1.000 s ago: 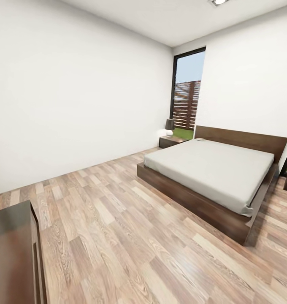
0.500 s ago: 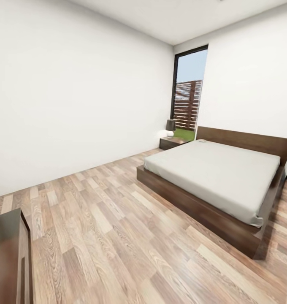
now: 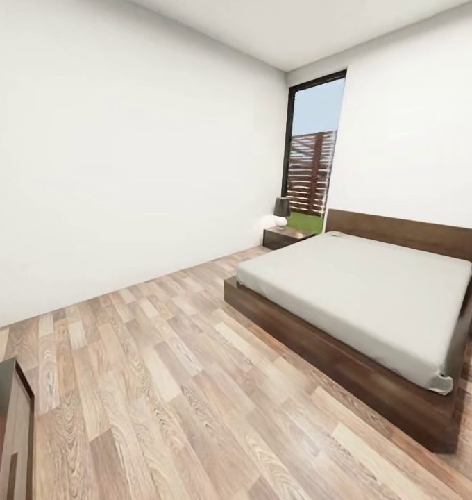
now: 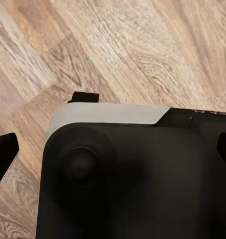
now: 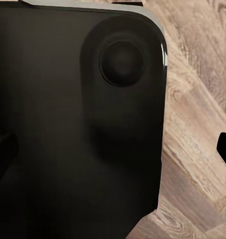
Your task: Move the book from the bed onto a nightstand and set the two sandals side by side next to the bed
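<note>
Lower left, we pass the long cabinet (image 3: 3, 430), the nightstand (image 3: 283, 237) sits mid-frame by the window (image 3: 312, 149), the bed (image 3: 364, 305) fills the right with a small book-like thing (image 3: 334, 234) at its headboard; claw openings we cannot tell.

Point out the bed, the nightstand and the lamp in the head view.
bed (image 3: 361, 292): head view, middle of the white mattress top.
nightstand (image 3: 283, 238): head view, its dark front face, beside the bed's headboard end.
lamp (image 3: 282, 206): head view, the dark shade, above the nightstand.
</note>
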You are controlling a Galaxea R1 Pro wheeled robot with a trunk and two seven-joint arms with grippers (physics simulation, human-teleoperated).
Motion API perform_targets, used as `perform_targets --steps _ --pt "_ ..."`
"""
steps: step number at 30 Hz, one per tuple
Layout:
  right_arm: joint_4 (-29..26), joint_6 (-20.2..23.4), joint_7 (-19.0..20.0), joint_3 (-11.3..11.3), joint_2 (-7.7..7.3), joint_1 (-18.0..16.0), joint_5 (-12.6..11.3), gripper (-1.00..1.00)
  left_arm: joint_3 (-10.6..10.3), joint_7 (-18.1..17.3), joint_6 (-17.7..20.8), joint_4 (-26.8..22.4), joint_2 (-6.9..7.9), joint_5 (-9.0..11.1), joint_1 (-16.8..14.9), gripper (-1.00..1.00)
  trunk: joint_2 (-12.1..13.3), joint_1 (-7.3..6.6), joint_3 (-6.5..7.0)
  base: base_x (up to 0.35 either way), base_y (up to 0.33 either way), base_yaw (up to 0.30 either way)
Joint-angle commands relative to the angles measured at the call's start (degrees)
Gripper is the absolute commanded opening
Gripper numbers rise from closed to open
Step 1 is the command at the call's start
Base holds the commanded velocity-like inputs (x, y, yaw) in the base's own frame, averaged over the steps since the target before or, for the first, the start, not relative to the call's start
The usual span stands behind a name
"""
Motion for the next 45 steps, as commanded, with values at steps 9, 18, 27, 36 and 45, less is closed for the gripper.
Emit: perform_targets --steps 9,18,27,36,45 --pt "0.0 0.0 0.0 0.0 0.00 0.0 0.0 1.00 0.2 0.0 -0.1 0.0 -0.03 0.4 0.0 1.00 0.0 0.03 -0.05 0.330 0.000 0.000" --pt "0.0 0.0 0.0 0.0 0.00 0.0 0.0 1.00 0.2 -0.1 -0.1 0.0 -0.03 0.4 0.0 1.00 0.0 0.03 -0.05 0.330 0.000 -0.034" --pt "0.0 0.0 0.0 0.0 0.00 0.0 0.0 1.00 0.2 -0.1 -0.2 0.0 -0.03 0.4 0.0 1.00 0.0 0.03 -0.05 0.141 0.000 -0.254" --pt "0.0 0.0 0.0 0.0 0.00 0.0 0.0 1.00 0.2 -0.1 -0.2 0.0 -0.03 0.4 0.0 1.00 0.0 0.03 -0.05 0.007 0.000 -0.297" --pt "0.0 -0.1 0.0 0.0 0.00 0.0 0.0 1.00 0.2 -0.1 -0.2 0.0 -0.03 0.4 0.0 1.00 0.0 0.03 -0.05 0.000 0.000 -0.299"
